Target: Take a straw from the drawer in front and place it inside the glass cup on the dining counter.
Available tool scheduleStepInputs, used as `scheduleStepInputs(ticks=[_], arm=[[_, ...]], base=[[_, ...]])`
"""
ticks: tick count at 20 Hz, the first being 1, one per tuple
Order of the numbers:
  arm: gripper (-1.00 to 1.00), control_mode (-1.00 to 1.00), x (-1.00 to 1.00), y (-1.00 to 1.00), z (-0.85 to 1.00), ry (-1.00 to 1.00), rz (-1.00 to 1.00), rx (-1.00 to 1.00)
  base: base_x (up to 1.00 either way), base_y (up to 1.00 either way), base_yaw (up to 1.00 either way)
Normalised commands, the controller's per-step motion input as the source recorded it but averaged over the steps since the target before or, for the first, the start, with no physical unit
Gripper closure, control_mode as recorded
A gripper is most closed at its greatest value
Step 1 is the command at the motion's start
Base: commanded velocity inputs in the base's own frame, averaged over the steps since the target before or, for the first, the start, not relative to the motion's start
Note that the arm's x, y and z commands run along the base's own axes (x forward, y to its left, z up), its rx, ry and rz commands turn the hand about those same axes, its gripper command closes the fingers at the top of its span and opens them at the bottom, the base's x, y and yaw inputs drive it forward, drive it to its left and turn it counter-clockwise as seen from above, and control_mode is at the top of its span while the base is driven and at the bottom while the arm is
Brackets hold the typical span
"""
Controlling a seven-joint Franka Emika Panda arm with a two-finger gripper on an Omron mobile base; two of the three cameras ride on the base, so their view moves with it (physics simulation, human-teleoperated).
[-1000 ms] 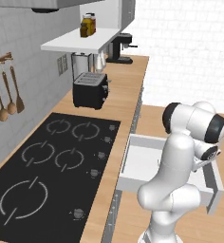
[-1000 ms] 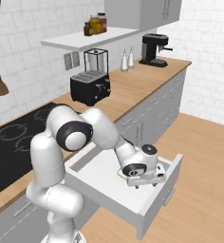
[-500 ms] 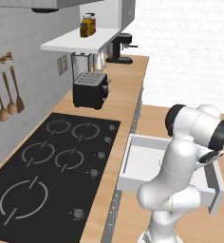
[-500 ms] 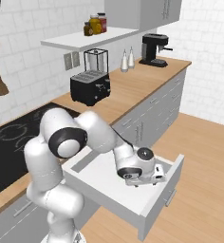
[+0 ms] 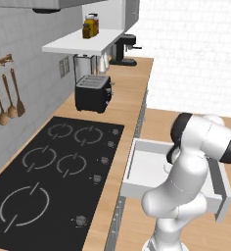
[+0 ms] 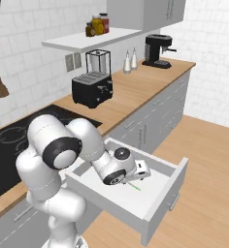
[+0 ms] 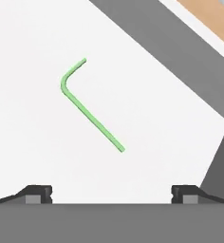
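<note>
The straw (image 7: 88, 109) lay flat on the drawer (image 6: 157, 193) floor, untouched. The gripper (image 7: 111, 192) hung above it, jaws spread wide and empty; this looked like the reach-in step, needing descent to straddle the straw's long leg before closing

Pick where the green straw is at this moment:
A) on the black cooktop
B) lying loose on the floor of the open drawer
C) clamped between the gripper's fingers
B: the straw lies flat on the white floor of the drawer, ahead of the open gripper, untouched.
</note>
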Motion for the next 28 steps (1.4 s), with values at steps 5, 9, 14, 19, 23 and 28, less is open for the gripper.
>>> scheduleStepInputs(ticks=[5,9,14,19,23,28], arm=[[-1.0,-1.0,0.6,0.24,0.0,0.01,0.0,0.0],[-1.0,-1.0,0.28,0.01,-0.07,0.02,0.09,0.05],[-1.0,-1.0,0.0,0.01,-0.29,0.0,0.12,0.09],[-1.0,-1.0,-0.15,0.05,-0.23,0.0,0.06,0.09],[-1.0,-1.0,-0.16,0.01,-0.28,0.0,0.03,0.01],[-1.0,-1.0,-0.08,0.0,-0.24,0.0,0.0,0.0]], base=[[0.0,0.0,0.0],[0.0,0.0,0.0],[0.0,0.0,0.0],[0.0,0.0,0.0],[0.0,0.0,0.0],[0.0,0.0,0.0]])
